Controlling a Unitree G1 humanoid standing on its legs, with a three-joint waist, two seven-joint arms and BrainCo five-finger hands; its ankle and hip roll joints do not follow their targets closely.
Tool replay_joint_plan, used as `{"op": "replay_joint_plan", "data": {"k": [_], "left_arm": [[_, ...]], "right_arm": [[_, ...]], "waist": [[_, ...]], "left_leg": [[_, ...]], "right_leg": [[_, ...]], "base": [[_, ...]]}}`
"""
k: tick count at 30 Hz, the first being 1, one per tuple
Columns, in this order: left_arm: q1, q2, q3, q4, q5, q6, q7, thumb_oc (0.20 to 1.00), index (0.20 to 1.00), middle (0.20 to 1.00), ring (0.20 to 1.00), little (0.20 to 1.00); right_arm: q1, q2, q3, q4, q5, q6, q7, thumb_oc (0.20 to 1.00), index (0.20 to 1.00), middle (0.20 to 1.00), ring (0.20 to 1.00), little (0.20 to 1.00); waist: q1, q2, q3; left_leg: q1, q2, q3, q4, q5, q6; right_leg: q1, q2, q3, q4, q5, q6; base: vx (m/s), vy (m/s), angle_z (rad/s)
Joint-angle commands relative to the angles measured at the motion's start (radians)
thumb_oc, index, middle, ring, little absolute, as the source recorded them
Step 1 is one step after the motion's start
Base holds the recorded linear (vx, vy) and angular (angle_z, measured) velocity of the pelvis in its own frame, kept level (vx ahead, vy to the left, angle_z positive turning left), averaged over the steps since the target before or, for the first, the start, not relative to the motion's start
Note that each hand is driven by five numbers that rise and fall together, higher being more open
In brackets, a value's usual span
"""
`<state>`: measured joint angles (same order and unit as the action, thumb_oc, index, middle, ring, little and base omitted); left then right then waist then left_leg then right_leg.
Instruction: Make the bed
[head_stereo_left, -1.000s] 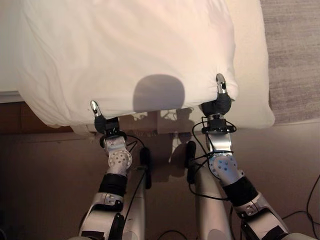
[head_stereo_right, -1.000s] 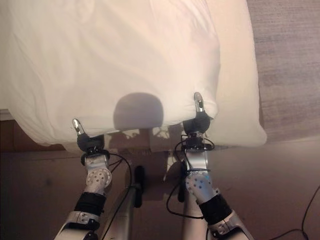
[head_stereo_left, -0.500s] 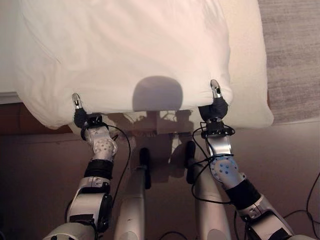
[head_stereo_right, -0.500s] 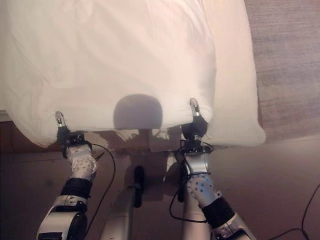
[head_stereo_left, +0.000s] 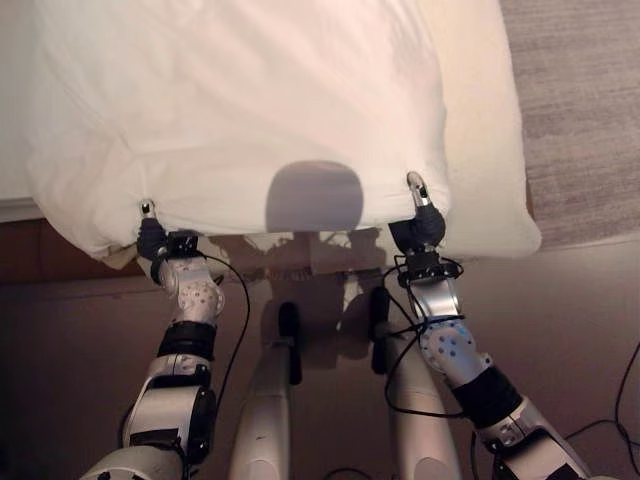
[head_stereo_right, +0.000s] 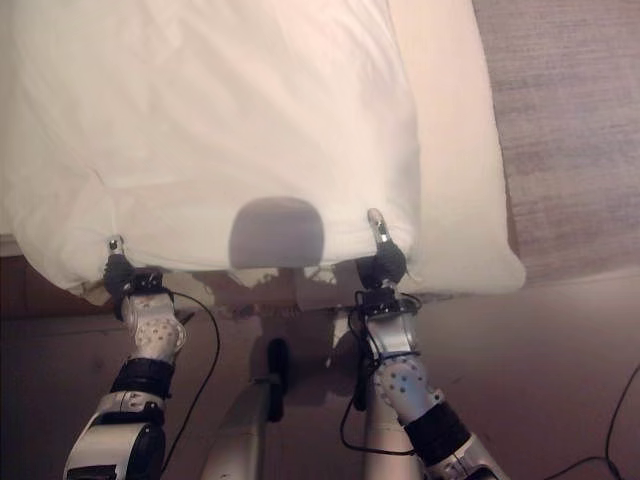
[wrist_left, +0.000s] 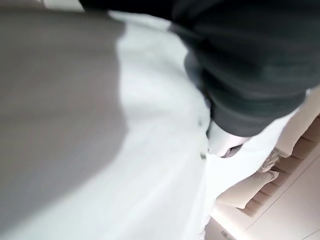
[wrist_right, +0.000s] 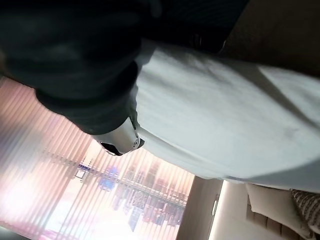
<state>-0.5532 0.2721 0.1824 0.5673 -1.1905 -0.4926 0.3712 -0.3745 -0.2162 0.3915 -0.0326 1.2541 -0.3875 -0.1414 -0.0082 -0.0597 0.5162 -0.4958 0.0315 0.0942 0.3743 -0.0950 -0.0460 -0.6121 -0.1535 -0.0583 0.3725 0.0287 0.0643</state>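
A white duvet (head_stereo_left: 250, 100) lies spread over the bed, its near edge hanging just in front of me. My left hand (head_stereo_left: 152, 236) pinches that edge near its left corner, thumb on top and fingers under the cloth. My right hand (head_stereo_left: 417, 224) grips the same edge near the right corner, thumb likewise on top. In the left wrist view the white cloth (wrist_left: 150, 150) runs right past the hand's dark cover. The right wrist view has the duvet (wrist_right: 225, 125) stretched beside the silver thumb (wrist_right: 120, 141).
A cream sheet over the mattress (head_stereo_left: 485, 150) is bare to the right of the duvet, ending at a rounded corner. Grey carpet (head_stereo_left: 585, 100) lies beyond it. A brown bed frame (head_stereo_left: 20, 245) sits below the duvet on the left, with brown floor (head_stereo_left: 560, 320) around me.
My left hand has slid left along the duvet's near edge. My right hand has drawn its corner a little left and nearer to me.
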Motion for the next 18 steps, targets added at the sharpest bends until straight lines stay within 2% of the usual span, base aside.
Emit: {"op": "replay_joint_plan", "data": {"k": [1, 4, 6, 7, 8, 9, 10, 11, 12, 13, 14, 15, 16, 17, 18], "left_arm": [[0.099, 0.065, 0.141, 0.027, 0.035, -0.067, -0.001, 0.200, 0.200, 0.200, 0.200, 0.200], [0.169, 0.002, 0.129, -0.083, 0.059, -0.084, -0.018, 0.200, 0.200, 0.200, 0.200, 0.200], [0.208, -0.032, 0.125, -0.138, 0.071, -0.089, -0.021, 0.200, 0.200, 0.200, 0.200, 0.200], [0.228, -0.051, 0.130, -0.159, 0.089, -0.089, -0.022, 0.200, 0.200, 0.200, 0.200, 0.200], [0.242, -0.065, 0.133, -0.179, 0.094, -0.095, -0.024, 0.200, 0.200, 0.200, 0.200, 0.200], [0.243, -0.066, 0.132, -0.181, 0.095, -0.095, -0.022, 0.200, 0.200, 0.200, 0.200, 0.200], [0.254, -0.069, 0.127, -0.189, 0.109, -0.102, -0.023, 0.200, 0.200, 0.200, 0.200, 0.200], [0.254, -0.069, 0.126, -0.190, 0.110, -0.102, -0.022, 0.200, 0.200, 0.200, 0.200, 0.200], [0.260, -0.076, 0.131, -0.217, 0.112, -0.132, -0.018, 0.200, 0.200, 0.200, 0.200, 0.200], [0.267, -0.074, 0.127, -0.232, 0.113, -0.131, -0.023, 0.200, 0.200, 0.200, 0.200, 0.200], [0.268, -0.075, 0.126, -0.233, 0.113, -0.130, -0.023, 0.200, 0.200, 0.200, 0.200, 0.200], [0.268, -0.077, 0.115, -0.248, 0.112, -0.139, -0.021, 0.200, 0.200, 0.200, 0.200, 0.200], [0.260, -0.075, 0.094, -0.261, 0.116, -0.132, -0.031, 0.200, 0.200, 0.200, 0.200, 0.200], [0.265, -0.066, 0.061, -0.301, 0.116, -0.126, -0.067, 0.200, 0.200, 0.200, 0.200, 0.200], [0.265, -0.065, 0.061, -0.301, 0.116, -0.126, -0.067, 0.200, 0.200, 0.200, 0.200, 0.200]], "right_arm": [[0.137, -0.077, -0.228, -0.111, -0.067, -0.117, 0.008, 0.200, 0.200, 0.200, 0.200, 0.200], [0.169, -0.077, -0.276, -0.079, -0.134, -0.108, -0.028, 0.200, 0.200, 0.200, 0.200, 0.200], [0.180, -0.078, -0.304, -0.044, -0.189, -0.103, -0.067, 0.200, 0.200, 0.200, 0.200, 0.200], [0.175, -0.090, -0.327, -0.003, -0.264, -0.104, -0.106, 0.200, 0.200, 0.200, 0.200, 0.200], [0.182, -0.095, -0.350, 0.010, -0.296, -0.103, -0.119, 0.200, 0.200, 0.200, 0.200, 0.200], [0.182, -0.095, -0.351, 0.010, -0.297, -0.103, -0.120, 0.200, 0.200, 0.200, 0.200, 0.200], [0.183, -0.095, -0.353, 0.027, -0.308, -0.100, -0.121, 0.200, 0.200, 0.200, 0.200, 0.200], [0.182, -0.095, -0.353, 0.027, -0.308, -0.100, -0.120, 0.200, 0.200, 0.200, 0.200, 0.200], [0.186, -0.092, -0.367, 0.068, -0.345, -0.100, -0.143, 0.200, 0.200, 0.200, 0.200, 0.200], [0.191, -0.094, -0.380, 0.074, -0.347, -0.098, -0.152, 0.200, 0.200, 0.200, 0.200, 0.200], [0.192, -0.095, -0.380, 0.074, -0.347, -0.097, -0.153, 0.200, 0.200, 0.200, 0.200, 0.200], [0.194, -0.093, -0.382, 0.088, -0.357, -0.099, -0.166, 0.200, 0.200, 0.200, 0.200, 0.200], [0.192, -0.093, -0.385, 0.095, -0.368, -0.092, -0.173, 0.200, 0.200, 0.200, 0.200, 0.200], [0.202, -0.086, -0.390, 0.089, -0.381, -0.080, -0.169, 0.200, 0.200, 0.200, 0.200, 0.200], [0.202, -0.085, -0.390, 0.088, -0.382, -0.080, -0.169, 0.200, 0.200, 0.200, 0.200, 0.200]], "waist": [[-0.001, 0.052, -0.156], [0.012, 0.051, -0.157], [0.025, 0.036, -0.146], [0.034, 0.020, -0.140], [0.034, 0.013, -0.136], [0.034, 0.013, -0.137], [0.039, 0.011, -0.135], [0.039, 0.010, -0.135], [0.053, 0.005, -0.136], [0.049, 0.015, -0.138], [0.050, 0.015, -0.140], [0.048, 0.024, -0.139], [0.046, 0.034, -0.140], [0.040, 0.033, -0.132], [0.039, 0.033, -0.136]], "left_leg": [[-0.010, -0.050, -0.044, -0.146, 0.132, -0.004], [0.035, -0.038, -0.080, -0.209, 0.174, -0.032], [0.063, -0.049, -0.128, -0.204, 0.178, -0.045], [0.087, -0.022, -0.143, -0.185, 0.153, -0.038], [0.093, 0.013, -0.146, -0.176, 0.153, -0.035], [0.090, 0.013, -0.146, -0.176, 0.157, -0.035], [0.108, 0.045, -0.163, -0.187, 0.160, -0.035], [0.106, 0.044, -0.163, -0.190, 0.164, -0.035], [0.154, 0.151, -0.259, -0.290, 0.235, -0.061], [0.155, 0.183, -0.246, -0.333, 0.266, -0.068], [0.161, 0.184, -0.245, -0.344, 0.271, -0.069], [0.175, 0.208, -0.197, -0.382, 0.288, -0.080], [0.183, 0.207, -0.146, -0.377, 0.274, -0.076], [0.145, 0.170, -0.134, -0.266, 0.193, -0.068], [0.136, 0.169, -0.136, -0.260, 0.194, -0.066]], "right_leg": [[0.041, 0.040, -0.050, -0.047, -0.015, 0.029], [0.093, 0.047, -0.086, -0.083, -0.029, 0.020], [0.131, 0.042, -0.093, -0.087, -0.040, 0.014], [0.136, 0.026, -0.094, -0.062, -0.057, 0.008], [0.131, 0.012, -0.095, -0.037, -0.065, 0.008], [0.128, 0.011, -0.095, -0.036, -0.062, 0.008], [0.126, 0.005, -0.091, -0.016, -0.073, 0.011], [0.123, 0.004, -0.090, -0.017, -0.069, 0.010], [0.115, -0.012, -0.053, 0.036, -0.091, 0.029], [0.111, -0.026, -0.053, 0.037, -0.085, 0.039], [0.110, -0.026, -0.053, 0.037, -0.086, 0.039], [0.116, -0.053, -0.062, 0.038, -0.081, 0.057], [0.119, -0.081, -0.070, 0.022, -0.052, 0.078], [0.144, -0.129, -0.060, -0.043, 0.017, 0.111], [0.141, -0.130, -0.061, -0.048, 0.023, 0.112]], "base": [[0.07, -0.219, 0.07], [0.04, -0.196, 0.19], [0.02, -0.134, 0.27], [-0.02, -0.032, 0.34], [-0.02, -0.005, 0.27], [-0.01, 0.060, 0.38], [-0.01, 0.043, 0.31], [0.02, 0.282, 0.32], [-0.01, 0.371, 0.20], [0.00, 0.368, 0.18], [-0.04, 0.309, 0.22], [-0.05, 0.350, 0.20], [-0.12, 0.715, 0.04], [-0.11, 0.541, -0.05], [-0.08, 0.596, 0.06]]}}
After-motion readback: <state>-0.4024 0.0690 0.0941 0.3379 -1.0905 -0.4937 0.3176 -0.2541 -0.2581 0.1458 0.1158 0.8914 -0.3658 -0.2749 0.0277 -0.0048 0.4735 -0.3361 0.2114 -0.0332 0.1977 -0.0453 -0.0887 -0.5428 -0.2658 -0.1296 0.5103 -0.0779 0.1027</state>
